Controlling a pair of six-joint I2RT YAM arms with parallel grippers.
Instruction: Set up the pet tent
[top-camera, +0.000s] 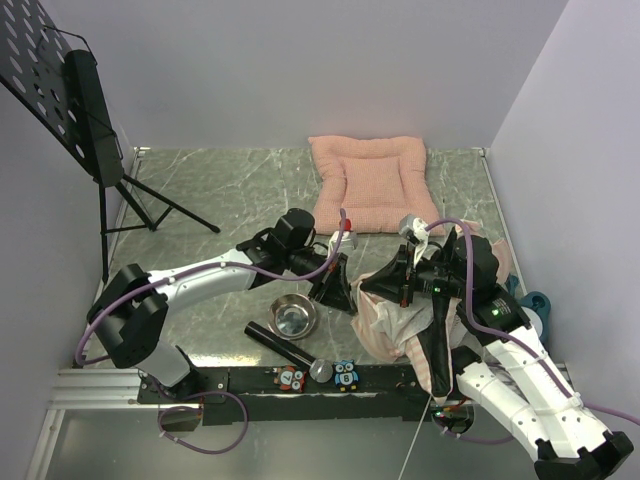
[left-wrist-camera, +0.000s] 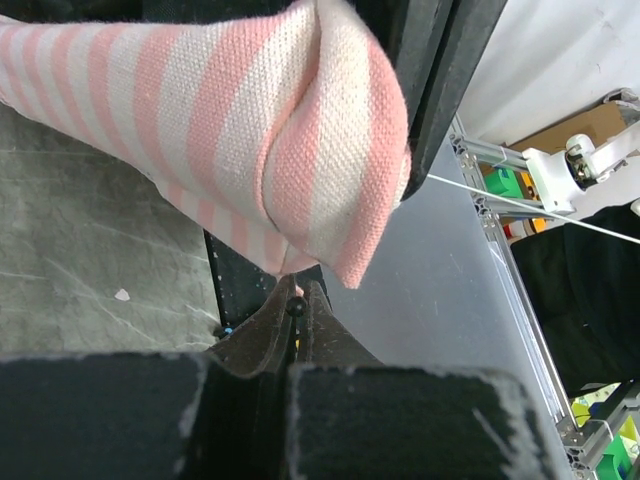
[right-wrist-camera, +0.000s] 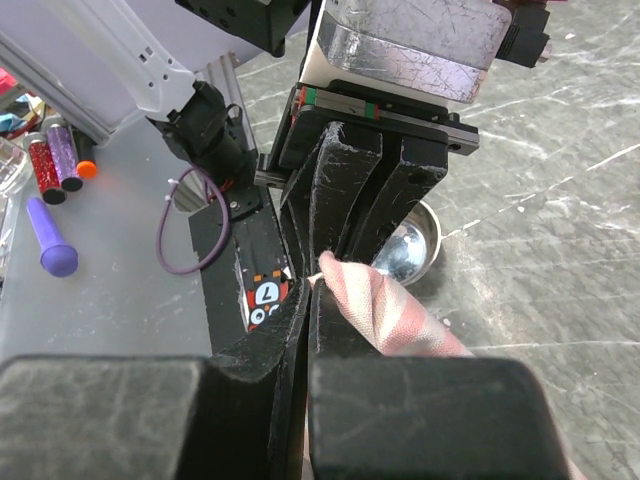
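Left gripper (left-wrist-camera: 296, 305) is pinched almost shut, its tips right at a striped corner of the pet tent (top-camera: 395, 325); whether it truly has the cloth cannot be told. Facing it, the right gripper (right-wrist-camera: 306, 300) is clamped tight on that same pink-and-white fold. The two meet tip to tip at mid-worktop (top-camera: 230, 200). The tent lies crumpled, near and right of centre, under the right arm. Just left of it sits a steel bowl (top-camera: 293, 317), with a black tube (top-camera: 280, 345) nearer. A pink cushion (top-camera: 372, 185) lies far back.
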